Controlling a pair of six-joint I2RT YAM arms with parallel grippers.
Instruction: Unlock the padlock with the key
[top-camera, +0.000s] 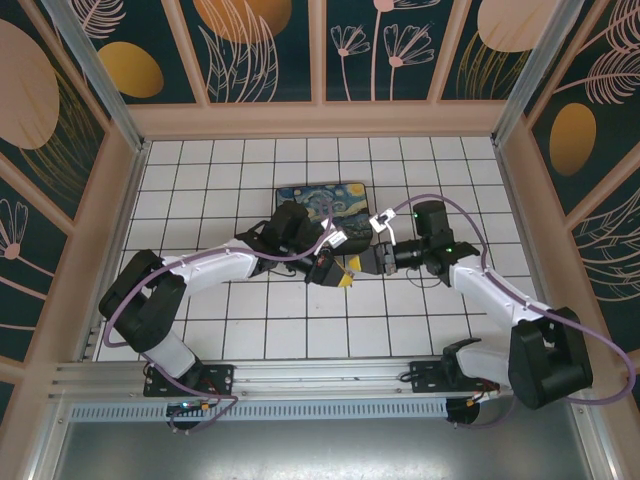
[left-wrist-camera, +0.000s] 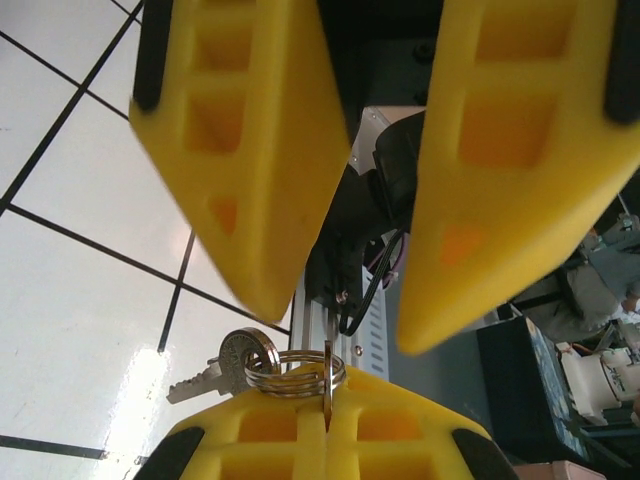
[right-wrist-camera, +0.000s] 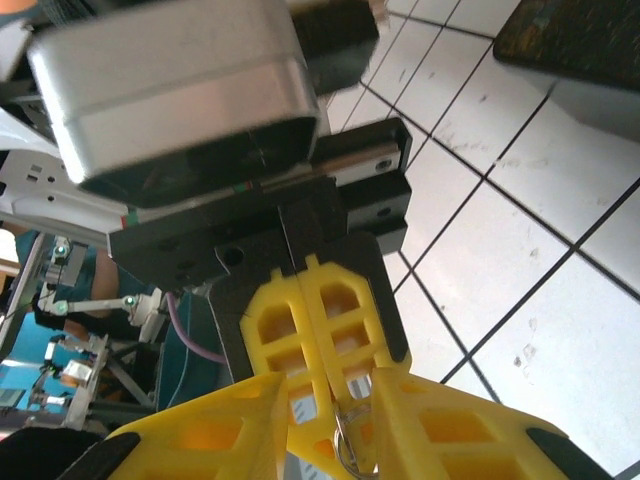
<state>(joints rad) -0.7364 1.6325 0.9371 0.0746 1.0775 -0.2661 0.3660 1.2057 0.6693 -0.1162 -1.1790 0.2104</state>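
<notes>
My left gripper (left-wrist-camera: 327, 402) is shut on the key (left-wrist-camera: 327, 378), a thin metal piece seen edge-on between its yellow fingertips. A silver split ring (left-wrist-camera: 296, 373) hangs on it and carries a second small key (left-wrist-camera: 228, 366) out to the left. My right gripper (right-wrist-camera: 330, 402) stands open nose to nose with the left one; its yellow fingers (left-wrist-camera: 240, 150) straddle the left fingertips (right-wrist-camera: 312, 322) and the ring (right-wrist-camera: 345, 445) without touching them. From above, both grippers (top-camera: 338, 272) (top-camera: 362, 265) meet over the middle of the tiled floor. The padlock is out of view.
A black box with a starry-night lid (top-camera: 322, 200) lies just behind the two grippers. White tiled floor (top-camera: 250, 330) spreads around them, fenced by wooden walls (top-camera: 320, 120). An aluminium rail (top-camera: 300, 378) runs along the near edge.
</notes>
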